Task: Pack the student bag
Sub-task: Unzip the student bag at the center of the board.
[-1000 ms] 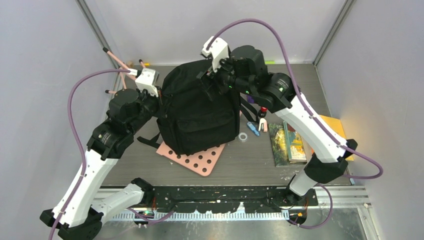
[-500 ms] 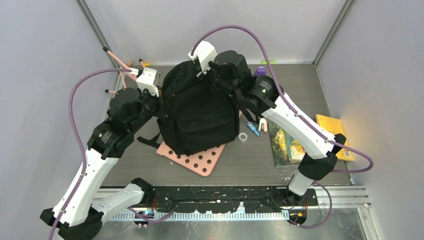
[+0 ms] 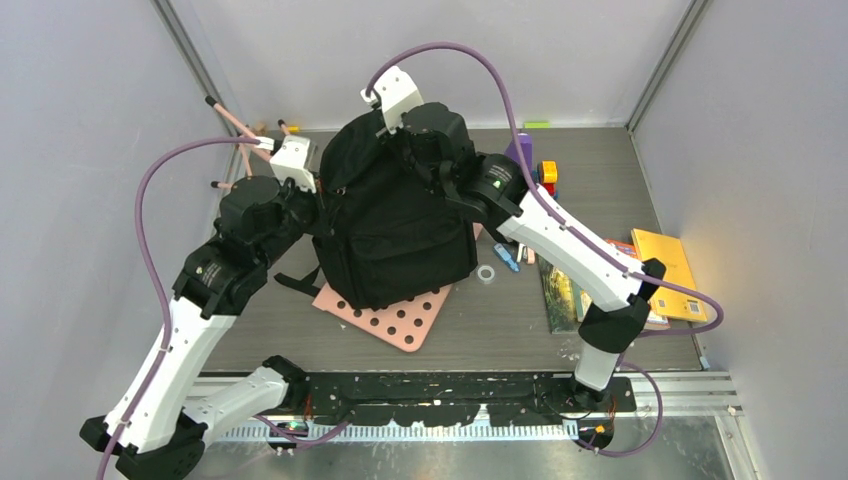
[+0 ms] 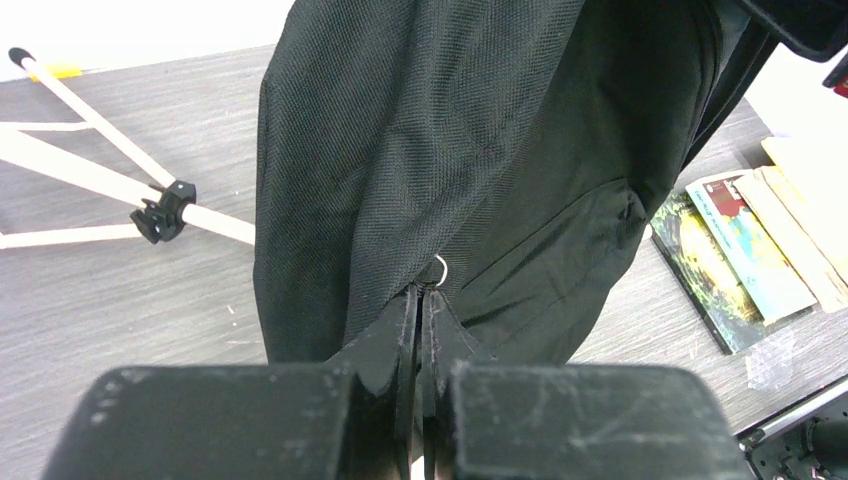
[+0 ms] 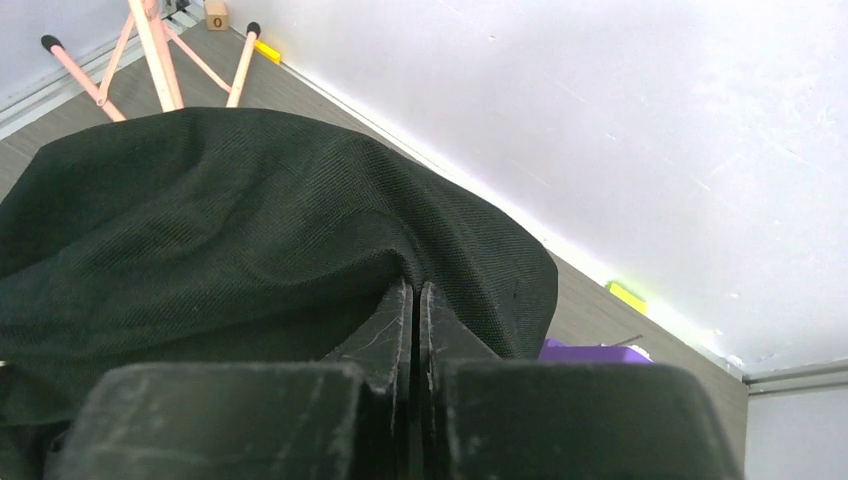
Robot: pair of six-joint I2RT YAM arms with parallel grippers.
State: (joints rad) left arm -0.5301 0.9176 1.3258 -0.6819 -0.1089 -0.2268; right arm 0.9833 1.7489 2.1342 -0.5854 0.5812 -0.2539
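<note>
The student bag, a large black fabric backpack, stands upright mid-table on a pink board. My left gripper is at the bag's left side. In the left wrist view it is shut on a dark tab of the student bag, just below a small metal ring. My right gripper sits on the bag's top. In the right wrist view it is shut, with a fold of the student bag's top fabric bunched at its tips. The bag's opening is hidden.
A pink perforated board lies under the bag. Books and a yellow pad lie right. A tape ring, a blue item, a purple box and a red-yellow block sit nearby. A pink tripod stands back left.
My right arm has swung left over the bag's top and its gripper has gone from open to shut on the fabric. The left arm has stayed put.
</note>
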